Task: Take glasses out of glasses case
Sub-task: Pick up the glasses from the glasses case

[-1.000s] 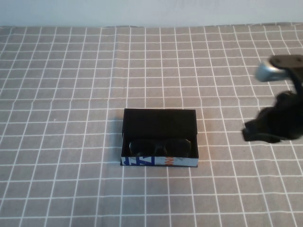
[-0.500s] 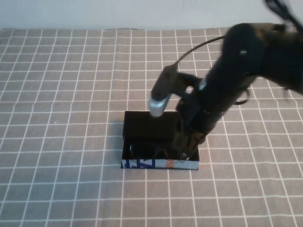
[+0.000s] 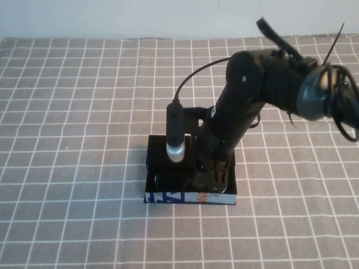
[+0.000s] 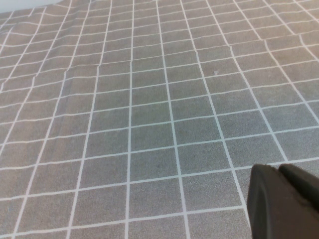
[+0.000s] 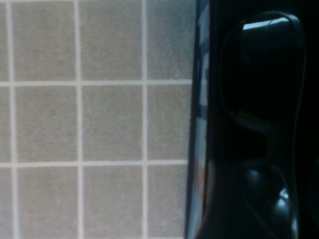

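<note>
The glasses case [image 3: 168, 197] lies open in the middle of the table, its light blue printed front facing me. The black glasses [image 3: 162, 180] lie inside it, only their left part showing past the arm. My right gripper [image 3: 215, 175] reaches down into the right half of the case, over the glasses. In the right wrist view the glasses [image 5: 261, 64] fill the dark interior beside the case's blue front wall [image 5: 200, 124]. My left gripper [image 4: 286, 204] shows only in the left wrist view, shut and empty above bare cloth.
A grey checked tablecloth [image 3: 84, 112] covers the whole table. The right arm [image 3: 263, 84] and its cable stretch from the right edge across to the case. A pale wall runs along the back.
My right arm has swung in from the right edge to the case and lowered its gripper into the case's right half. The case has stayed in place.
</note>
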`<state>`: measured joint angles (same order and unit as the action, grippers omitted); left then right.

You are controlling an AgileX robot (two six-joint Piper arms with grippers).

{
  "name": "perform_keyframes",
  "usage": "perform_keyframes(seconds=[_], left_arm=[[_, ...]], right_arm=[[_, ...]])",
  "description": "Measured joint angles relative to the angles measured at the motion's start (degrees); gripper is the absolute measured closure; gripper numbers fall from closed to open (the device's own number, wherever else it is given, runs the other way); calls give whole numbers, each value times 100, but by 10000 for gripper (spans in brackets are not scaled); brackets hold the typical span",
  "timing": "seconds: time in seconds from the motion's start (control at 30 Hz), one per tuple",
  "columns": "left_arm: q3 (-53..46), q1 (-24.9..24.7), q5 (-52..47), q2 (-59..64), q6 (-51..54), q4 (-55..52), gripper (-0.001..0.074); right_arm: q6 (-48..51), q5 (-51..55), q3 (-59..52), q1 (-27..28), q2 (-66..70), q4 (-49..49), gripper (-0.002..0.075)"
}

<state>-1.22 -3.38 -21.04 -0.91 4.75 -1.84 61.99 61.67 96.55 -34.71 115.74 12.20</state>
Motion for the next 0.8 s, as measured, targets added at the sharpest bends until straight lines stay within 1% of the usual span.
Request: perform_keyframes(seconds=[0.23,0.8], left_arm=[[0,0,0,0,0,0,739],[0,0,0,0,0,0,739]], right_arm=[[113,-295,31,0,204,-13,407],[137,-615,54,0,451,-3,406]])
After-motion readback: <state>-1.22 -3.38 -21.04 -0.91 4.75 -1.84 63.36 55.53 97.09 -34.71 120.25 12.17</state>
